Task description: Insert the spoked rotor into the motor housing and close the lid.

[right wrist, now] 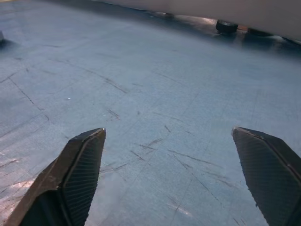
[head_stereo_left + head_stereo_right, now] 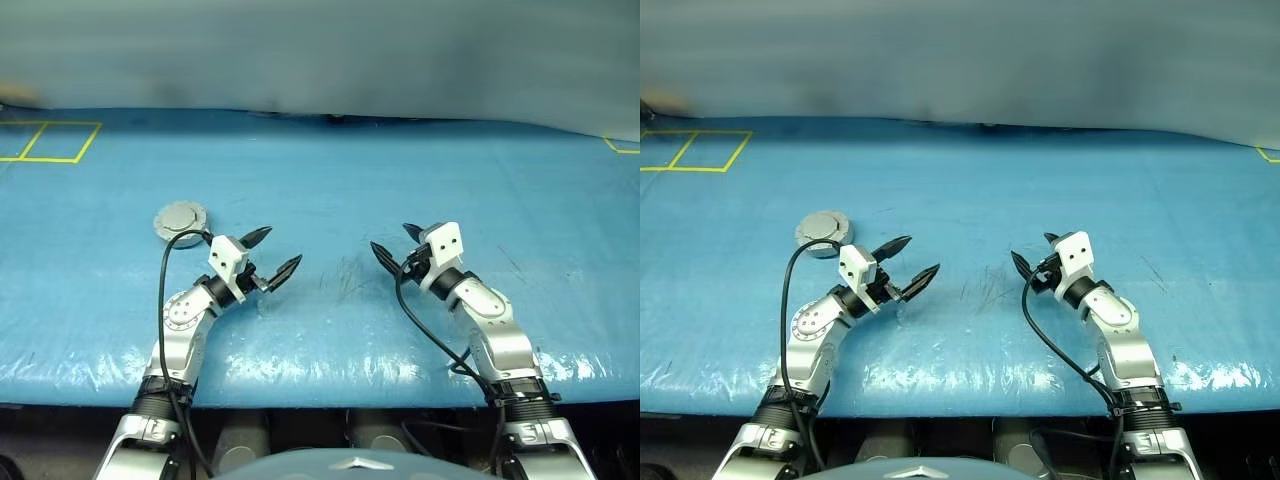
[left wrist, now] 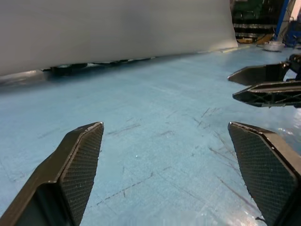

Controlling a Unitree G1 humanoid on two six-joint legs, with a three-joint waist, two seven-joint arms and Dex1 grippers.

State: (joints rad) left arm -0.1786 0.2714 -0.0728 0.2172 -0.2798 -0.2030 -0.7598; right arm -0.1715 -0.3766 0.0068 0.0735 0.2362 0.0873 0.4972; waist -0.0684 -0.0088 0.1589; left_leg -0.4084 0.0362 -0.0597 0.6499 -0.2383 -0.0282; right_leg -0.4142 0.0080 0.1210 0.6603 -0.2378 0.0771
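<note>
A round grey casing lies on the blue table at the left. The lid point(image 2: 181, 216) lies flat on top, plain face up, and the motor housing point(image 2: 165, 232) shows as a rim beneath it. The spoked rotor is out of view. My left gripper point(image 2: 273, 252) hangs open and empty, just right of the casing and nearer than it, pointing toward the table's middle. My right gripper point(image 2: 396, 243) is open and empty too, facing the left one across bare table. From the left wrist, the left gripper point(image 3: 171, 169) spreads wide, with the right gripper's fingers point(image 3: 263, 84) beyond it.
Yellow tape squares point(image 2: 50, 140) mark the far left of the table, and a yellow corner mark point(image 2: 622, 148) the far right. A grey sheet point(image 2: 320, 50) closes the back. The table's front edge point(image 2: 320, 395) runs just before my arms. The surface between the grippers is scratched.
</note>
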